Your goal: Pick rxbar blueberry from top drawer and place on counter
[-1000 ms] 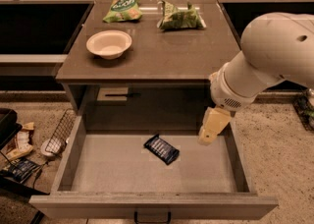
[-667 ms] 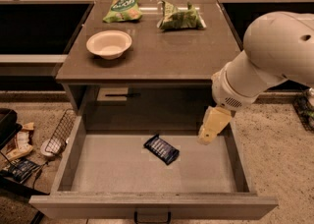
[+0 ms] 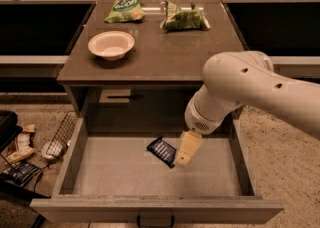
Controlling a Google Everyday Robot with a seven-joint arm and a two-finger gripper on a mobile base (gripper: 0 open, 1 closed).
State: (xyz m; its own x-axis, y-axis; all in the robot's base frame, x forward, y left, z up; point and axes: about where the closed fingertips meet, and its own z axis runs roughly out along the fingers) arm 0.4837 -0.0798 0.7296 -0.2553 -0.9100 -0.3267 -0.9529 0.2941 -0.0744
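Leftward and lower than a moment ago, the arm (image 3: pixel 250 87) now reaches from the right into the open drawer (image 3: pixel 125 174), while the bar (image 3: pixel 160 149) has stayed put. Behind the drawer, the tabletop (image 3: pixel 165 54) carries a white bowl (image 3: pixel 111 44) at its left, with a green bag (image 3: pixel 125 7) and a second bag (image 3: pixel 182 17) along its far edge. The gripper (image 3: pixel 186 148) hangs over the drawer floor, just beside the bar's right end. Contact cannot be told, but its jaws are released. The dark blue bar lies flat mid-floor, toward the back.
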